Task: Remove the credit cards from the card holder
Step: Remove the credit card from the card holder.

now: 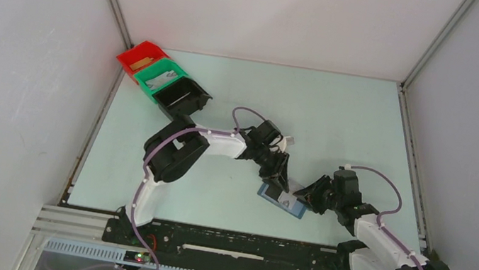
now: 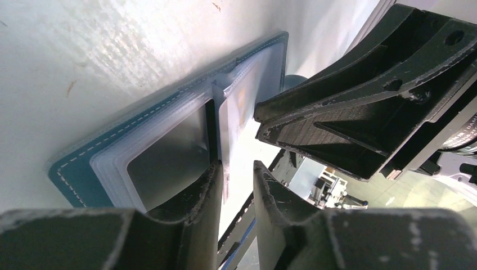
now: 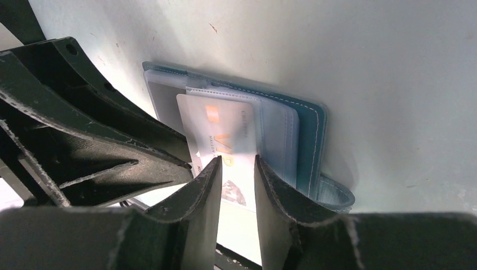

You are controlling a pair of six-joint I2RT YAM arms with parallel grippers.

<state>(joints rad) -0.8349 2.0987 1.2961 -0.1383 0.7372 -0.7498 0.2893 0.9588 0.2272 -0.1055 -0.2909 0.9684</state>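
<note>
Lying spread flat on the pale green table (image 1: 340, 114), the small slate-blue stitched card holder (image 1: 282, 200) sits a little beyond the arm bases, between the two arms.

Well away to the holder's far left, in the corner of the enclosure, three plastic bins stand touching in a diagonal row. The red bin (image 1: 139, 57) is farthest from the holder, then the green bin (image 1: 157, 77), and the black bin (image 1: 181, 96) is nearest.

The white-and-black left arm (image 1: 221, 143) reaches in from the holder's left. Its left pincer (image 2: 235, 183) comes down near the holder's middle. The left wrist view shows stacked clear plastic sleeves (image 2: 112, 169) inside the holder.

A pale credit card (image 3: 225, 124) with an orange patch and gold lettering is partly drawn out of a sleeve near the holder's middle. Its edge runs into the narrow gap between the left pincer's black fingers (image 2: 197, 197), close along one of them. Whether the pads actually pinch it I cannot say.

Just right of that, the right pincer (image 3: 235, 174) meets the holder's right end. Its jaws stand somewhat apart, and the card's printed face shows in the gap between them. Nothing is visibly clamped there.

A small looped tab (image 3: 337, 197) juts from the holder's edge on the right of the right pincer. The right arm (image 1: 379, 235) runs back from the holder toward the lower right.
</note>
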